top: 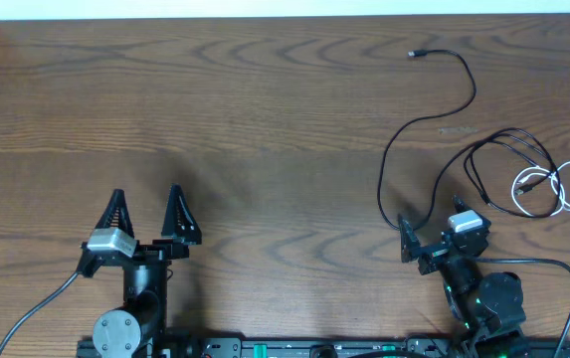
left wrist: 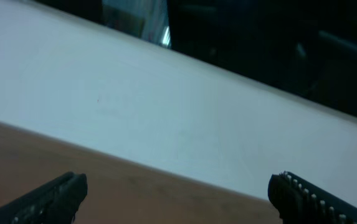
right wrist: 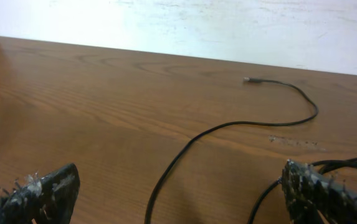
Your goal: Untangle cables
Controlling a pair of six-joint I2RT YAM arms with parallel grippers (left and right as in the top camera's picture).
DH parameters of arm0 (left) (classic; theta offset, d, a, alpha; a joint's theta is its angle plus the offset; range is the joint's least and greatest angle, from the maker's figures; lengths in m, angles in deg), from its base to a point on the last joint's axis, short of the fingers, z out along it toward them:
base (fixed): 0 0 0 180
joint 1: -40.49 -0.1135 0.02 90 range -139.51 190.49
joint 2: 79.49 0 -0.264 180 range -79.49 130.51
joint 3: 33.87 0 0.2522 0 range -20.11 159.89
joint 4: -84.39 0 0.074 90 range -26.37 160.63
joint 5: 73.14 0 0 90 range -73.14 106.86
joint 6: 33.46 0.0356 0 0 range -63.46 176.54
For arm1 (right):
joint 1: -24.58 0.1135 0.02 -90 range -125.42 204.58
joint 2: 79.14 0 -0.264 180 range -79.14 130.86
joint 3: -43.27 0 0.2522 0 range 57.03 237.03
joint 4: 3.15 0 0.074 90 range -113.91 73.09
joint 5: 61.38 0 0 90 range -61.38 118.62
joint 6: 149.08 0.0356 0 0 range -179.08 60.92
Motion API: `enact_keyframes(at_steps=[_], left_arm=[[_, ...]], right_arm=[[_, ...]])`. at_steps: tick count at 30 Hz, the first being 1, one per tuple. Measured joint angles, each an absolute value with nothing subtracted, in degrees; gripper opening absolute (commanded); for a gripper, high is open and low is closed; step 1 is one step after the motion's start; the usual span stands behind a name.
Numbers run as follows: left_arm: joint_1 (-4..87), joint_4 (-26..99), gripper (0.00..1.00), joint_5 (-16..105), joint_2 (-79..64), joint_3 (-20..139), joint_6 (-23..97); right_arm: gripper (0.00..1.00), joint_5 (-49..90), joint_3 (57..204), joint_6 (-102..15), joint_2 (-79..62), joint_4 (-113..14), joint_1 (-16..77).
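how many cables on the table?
2, both on the right: long black cable leftmost, its right part looped; white cable by the right edge. None looks hidden.

I'm looking at a wooden table (top: 265, 119) that fills the overhead view, mid-brown with bold, wavy grain and a paler sheen toward the far side. Along its far edge a white wall (right wrist: 228, 25) meets the tabletop, a little scuffed and mottled. On the left wrist view, above that wall, there's a dark area (left wrist: 259, 43) with a faint bright reflection. It might be glass, but I can't tell. The light is soft and even.
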State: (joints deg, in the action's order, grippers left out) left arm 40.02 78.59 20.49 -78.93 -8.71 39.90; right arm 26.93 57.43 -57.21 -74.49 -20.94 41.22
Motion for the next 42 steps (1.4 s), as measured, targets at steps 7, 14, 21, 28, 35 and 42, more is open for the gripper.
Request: enact_keyframes(at_steps=[7,14,21,28,35,42], left_arm=[[40.02,92.3,0.98,20.65,-78.95,-17.7,39.9],[40.04,81.39,0.98,20.78,-78.95,-19.77,39.9],[40.04,70.14,0.98,20.49,-78.86,-19.64,39.9],[40.04,69.5,0.98,20.34,-78.91,-19.38,39.9],[40.04,69.5,0.98,20.32,-78.91,-19.38,39.9],[40.04,69.5,0.98,20.34,-78.91,-19.38,39.9]], right_arm=[[0.99,26.93,57.43,-57.21,-74.49,-20.94,41.22],[0.99,26.93,57.43,-57.21,-74.49,-20.92,41.22],[0.99,26.93,57.43,-57.21,-74.49,-20.9,41.22],[0.99,26.93,57.43,-57.21,-74.49,-20.94,41.22],[0.99,26.95,57.43,-57.21,-74.49,-20.94,41.22],[0.99,26.93,57.43,-57.21,-74.49,-20.94,41.22]])
